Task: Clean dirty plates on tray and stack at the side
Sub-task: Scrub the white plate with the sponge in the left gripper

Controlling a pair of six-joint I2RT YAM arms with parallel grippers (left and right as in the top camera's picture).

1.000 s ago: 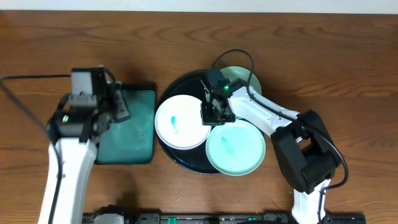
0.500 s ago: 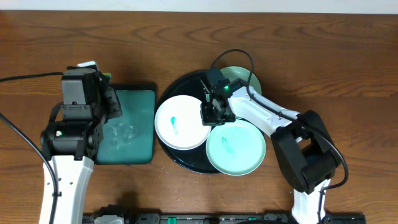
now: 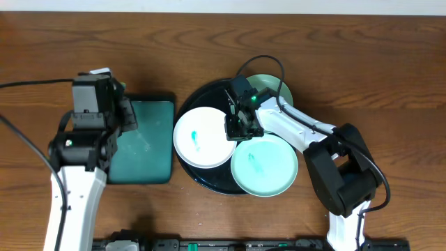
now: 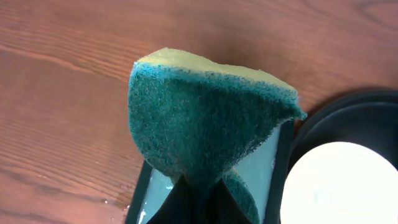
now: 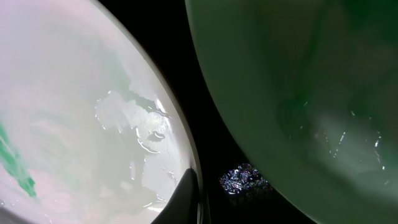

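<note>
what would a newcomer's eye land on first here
First, the round black tray mid-table carrying a white plate and two mint-green plates, with the right arm's fingers down among them. Next, the green sponge pinched in the left arm's fingers over the rectangular tray on the left.

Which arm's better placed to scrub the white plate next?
Left: the left pincer grips the green-and-yellow sponge beside the round black tray; the right pincer sits at the round white plate's rim, without one.

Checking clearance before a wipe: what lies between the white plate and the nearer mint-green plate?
Nothing: the white plate and that mint-green plate meet rim to rim; the overhead view shows it.
</note>
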